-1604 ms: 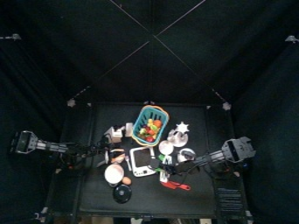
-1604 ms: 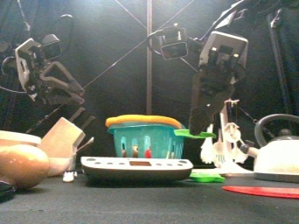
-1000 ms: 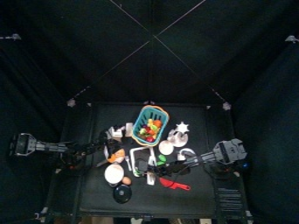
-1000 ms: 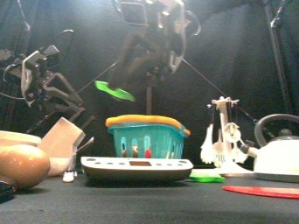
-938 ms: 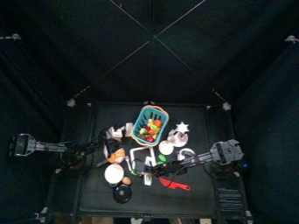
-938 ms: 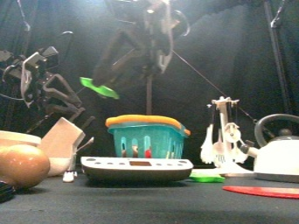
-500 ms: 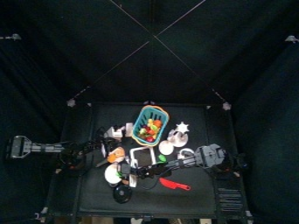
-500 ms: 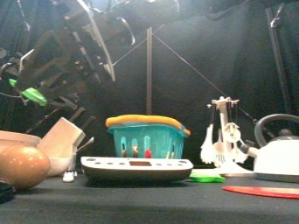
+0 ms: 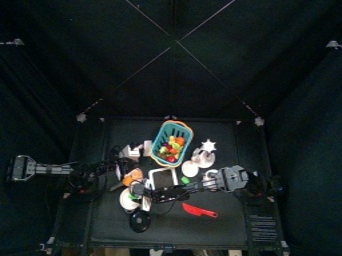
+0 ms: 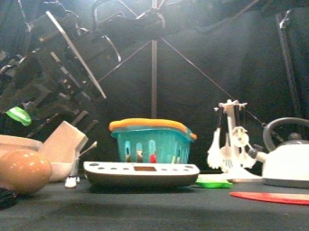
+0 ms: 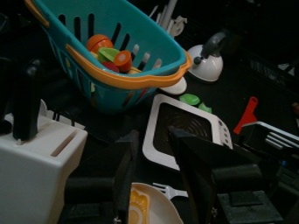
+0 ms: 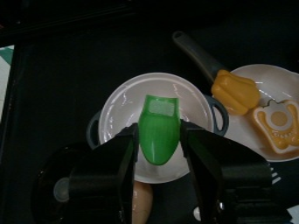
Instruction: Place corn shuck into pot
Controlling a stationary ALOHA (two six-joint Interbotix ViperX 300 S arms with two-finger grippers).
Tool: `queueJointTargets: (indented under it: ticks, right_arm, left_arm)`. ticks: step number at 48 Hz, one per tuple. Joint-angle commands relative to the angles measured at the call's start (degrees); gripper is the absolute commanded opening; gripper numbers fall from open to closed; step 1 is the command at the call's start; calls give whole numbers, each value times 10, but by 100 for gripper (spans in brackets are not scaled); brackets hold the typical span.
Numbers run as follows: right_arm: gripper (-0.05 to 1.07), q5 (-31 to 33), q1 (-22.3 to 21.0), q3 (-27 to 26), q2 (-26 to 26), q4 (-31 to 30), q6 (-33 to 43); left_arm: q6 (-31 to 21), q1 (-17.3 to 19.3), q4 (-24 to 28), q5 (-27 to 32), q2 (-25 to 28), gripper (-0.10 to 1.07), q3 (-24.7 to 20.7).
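Jaws pinch glossy green corn shuck (image 12: 159, 133) over round white pot (image 12: 121, 107).

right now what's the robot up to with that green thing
The right hand grips a green corn husk and holds it above a white pot, having reached across to the table's left side. In the front view the husk hangs above the table, not yet released. The left hand hovers empty near the teal basket.
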Motion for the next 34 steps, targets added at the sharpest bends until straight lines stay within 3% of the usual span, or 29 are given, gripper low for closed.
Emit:
queueJointTargets:
  ticks: [1, 13, 34]
  right_arm:
    - [72, -3, -3, -12, -16, 1, -2]
    - [86, -3, -3, -12, -16, 0, -4]
    - [87, 36, -4, 1, -33, -3, -7]
  left_arm:
    - [1, 2, 3, -2, 1, 75, -6]
    - [2, 2, 2, -1, 1, 75, -6]
    - [1, 2, 2, 10, 1, 75, -6]
